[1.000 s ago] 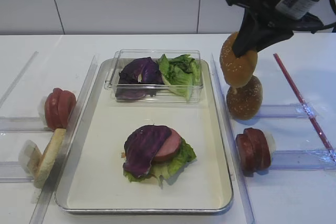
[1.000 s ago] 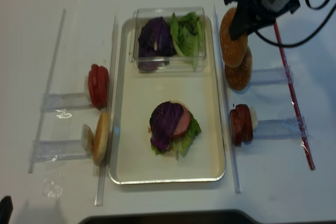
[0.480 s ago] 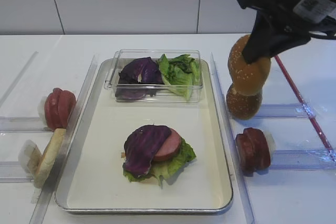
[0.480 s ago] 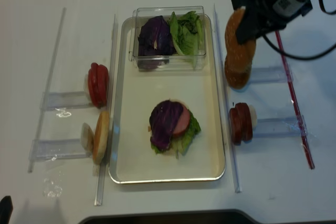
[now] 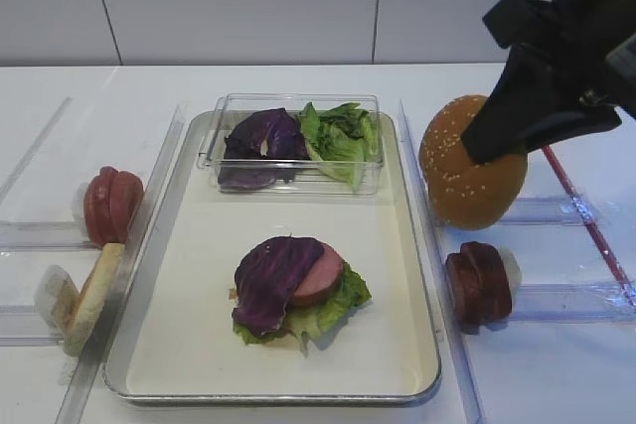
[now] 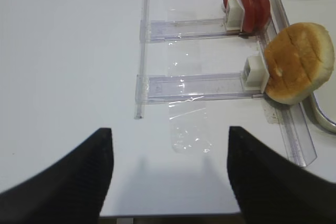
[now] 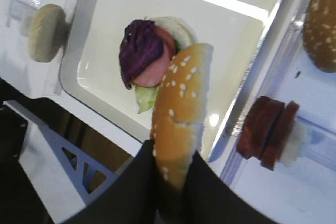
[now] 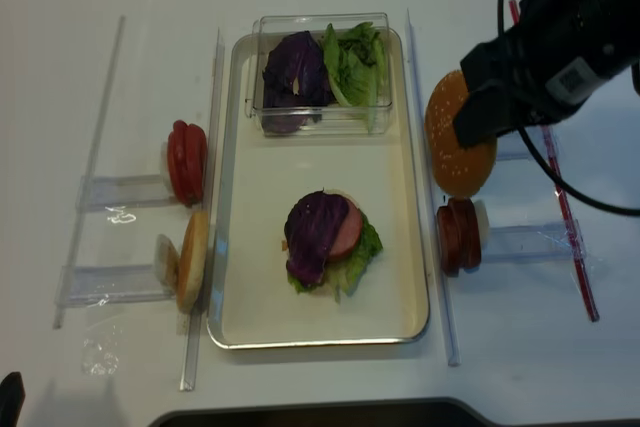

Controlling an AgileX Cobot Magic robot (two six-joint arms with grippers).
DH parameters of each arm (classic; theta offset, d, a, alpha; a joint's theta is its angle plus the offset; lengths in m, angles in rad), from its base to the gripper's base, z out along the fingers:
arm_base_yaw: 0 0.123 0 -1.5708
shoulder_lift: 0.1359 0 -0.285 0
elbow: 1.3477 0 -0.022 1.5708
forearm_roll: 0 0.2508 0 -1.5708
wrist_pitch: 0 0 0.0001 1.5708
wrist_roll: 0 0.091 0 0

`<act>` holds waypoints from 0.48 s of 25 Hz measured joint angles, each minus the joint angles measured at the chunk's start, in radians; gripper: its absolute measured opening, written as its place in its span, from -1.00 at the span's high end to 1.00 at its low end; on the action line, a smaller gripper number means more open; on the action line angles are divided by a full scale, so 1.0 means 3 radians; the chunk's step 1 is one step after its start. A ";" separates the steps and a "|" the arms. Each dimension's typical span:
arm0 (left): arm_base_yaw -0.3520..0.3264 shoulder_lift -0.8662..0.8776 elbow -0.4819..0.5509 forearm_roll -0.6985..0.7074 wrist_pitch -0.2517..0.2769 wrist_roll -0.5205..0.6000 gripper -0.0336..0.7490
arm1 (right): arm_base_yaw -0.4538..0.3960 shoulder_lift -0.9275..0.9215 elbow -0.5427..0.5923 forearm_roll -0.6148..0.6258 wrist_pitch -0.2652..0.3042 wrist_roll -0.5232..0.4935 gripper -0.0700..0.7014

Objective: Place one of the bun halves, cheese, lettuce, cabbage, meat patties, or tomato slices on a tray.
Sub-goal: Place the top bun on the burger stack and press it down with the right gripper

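My right gripper (image 5: 494,149) is shut on a sesame-seeded bun top (image 5: 471,177), held on edge in the air just right of the silver tray (image 5: 189,345). In the right wrist view the bun top (image 7: 181,108) hangs before the tray's stack of cabbage (image 7: 139,48), a pink-red slice, lettuce and a pale bun. A twin bun top (image 7: 321,22) stands in its holder. Meat patties (image 5: 479,283) stand right of the tray, tomato slices (image 5: 111,204) left. No cheese is in view. My left gripper (image 6: 168,182) is open over bare table.
A clear box (image 5: 298,141) with purple cabbage and lettuce sits at the tray's far end. A pale flat bun half (image 5: 91,297) leans in a clear holder at the left. Clear plastic rails flank the tray. A red rod (image 5: 581,211) lies at the far right.
My right gripper has carried the bun top up and toward the table's front, away from its twin, which it now hides in the exterior view. The left arm has not moved.
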 joint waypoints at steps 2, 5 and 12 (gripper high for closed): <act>0.0000 0.0000 0.0000 0.0000 0.0000 0.0000 -0.28 | 0.0000 -0.0076 0.0134 0.0174 0.0000 -0.0088 0.42; 0.0000 0.0000 0.0000 0.0000 0.0000 0.0000 -0.28 | 0.0000 -0.0160 0.0365 0.0422 -0.0039 -0.0274 0.42; 0.0000 0.0000 0.0000 0.0000 0.0000 0.0000 -0.28 | 0.0000 -0.0328 0.0953 0.1110 -0.0256 -0.0767 0.42</act>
